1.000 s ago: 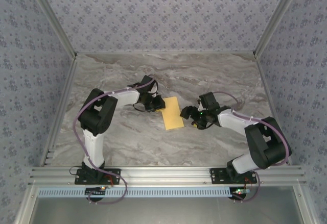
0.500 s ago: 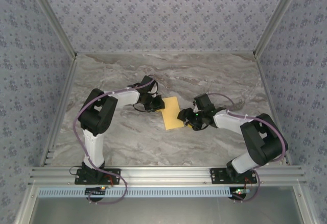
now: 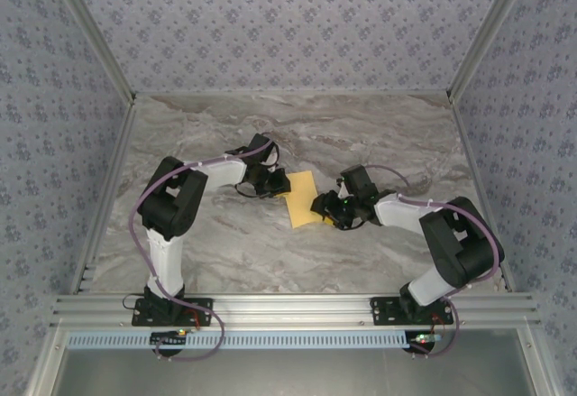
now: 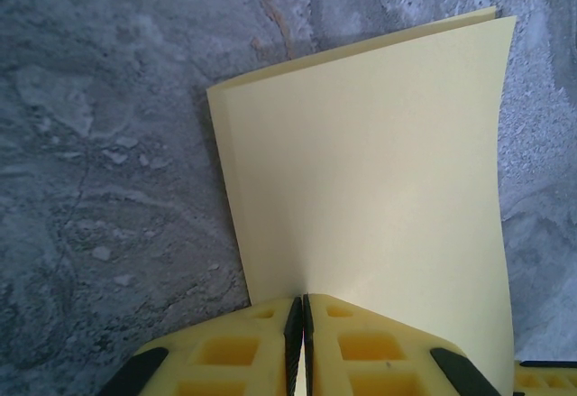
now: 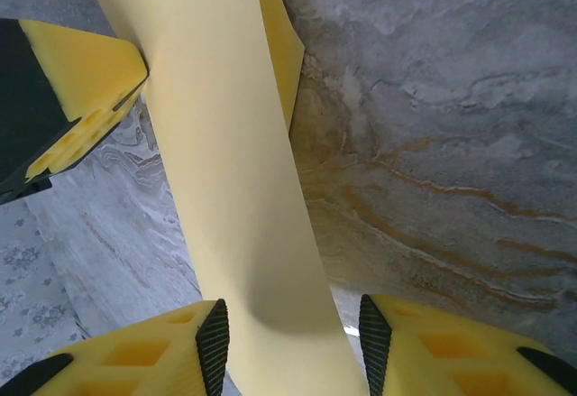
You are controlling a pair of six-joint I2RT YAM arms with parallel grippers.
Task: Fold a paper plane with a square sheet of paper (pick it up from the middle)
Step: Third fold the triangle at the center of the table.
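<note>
Left wrist | folded yellow sheet (image 4: 379,170) | left gripper (image 4: 304,313) clamps it | right gripper (image 5: 293,333) apart

The light is soft and even, and it comes from above. The table (image 3: 225,252) looks bright, with no glare. The arms (image 3: 171,207) drop only small, faint shadows. The view from above is a bit fuzzy. Up close the paper (image 4: 379,188) is bright and sharp. A soft grey shadow lies on it by the right gripper (image 5: 288,342), whose near fingers (image 5: 135,360) look a little blurry.
</note>
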